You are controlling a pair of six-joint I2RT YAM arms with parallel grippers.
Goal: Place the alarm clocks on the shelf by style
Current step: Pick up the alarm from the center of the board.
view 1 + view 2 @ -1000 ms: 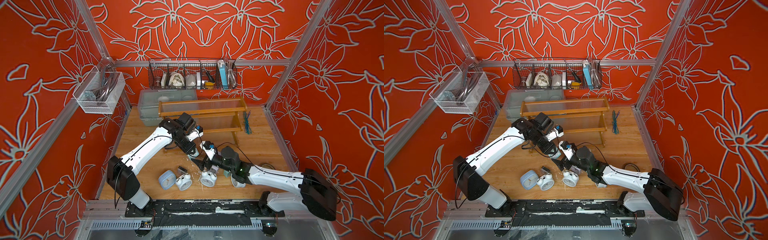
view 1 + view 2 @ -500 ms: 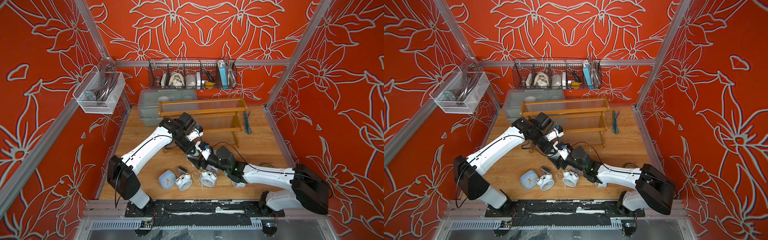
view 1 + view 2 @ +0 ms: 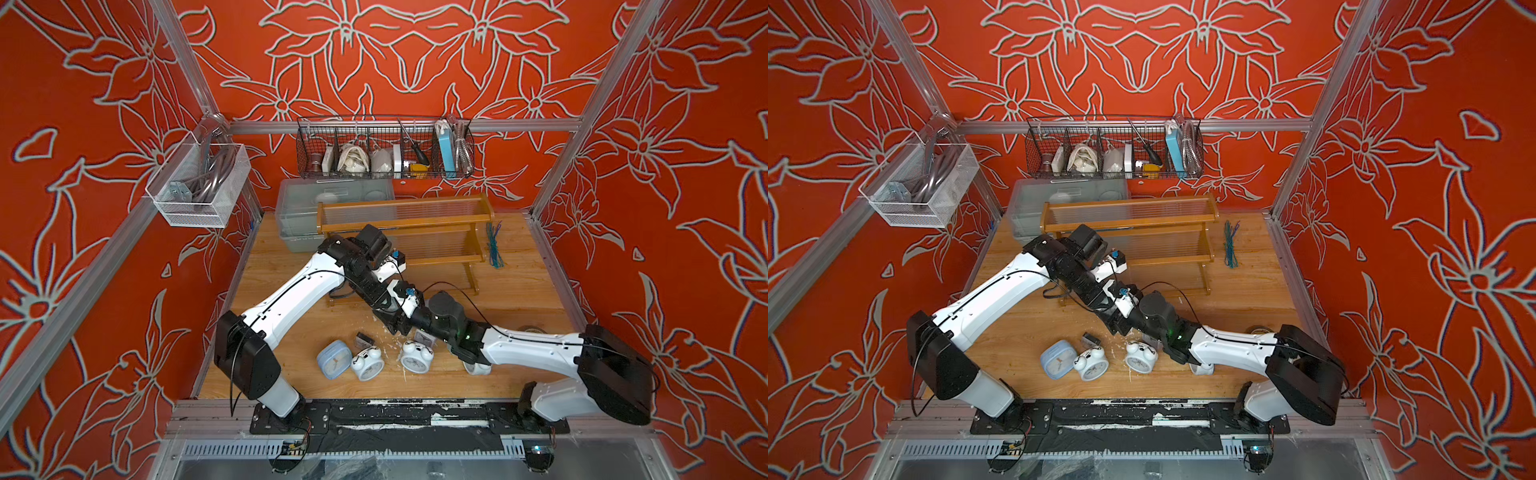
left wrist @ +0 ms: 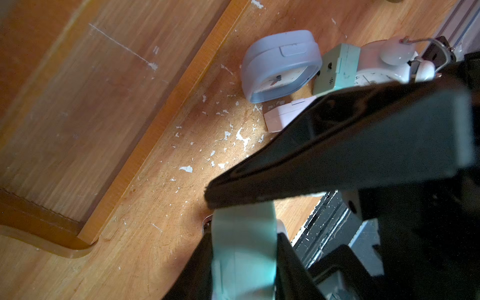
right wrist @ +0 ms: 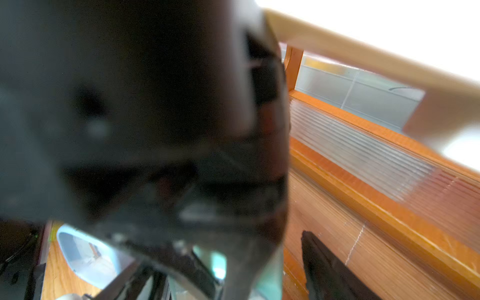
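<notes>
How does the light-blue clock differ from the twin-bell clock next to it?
The light-blue clock has a rounded-square, pale-blue case; the twin-bell clock is round and white. The twin-bell clock carries two bells on top; the light-blue clock has none. Both show analog dials and sit on the table, off the shelf.

Orange-brown shelf (image 3: 407, 226), light-blue clock (image 3: 333, 359), white twin-bell clock (image 3: 368, 364), teal cube (image 4: 244, 249)

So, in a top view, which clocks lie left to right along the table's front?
light-blue square clock → white twin-bell clock → second white twin-bell clock
</notes>
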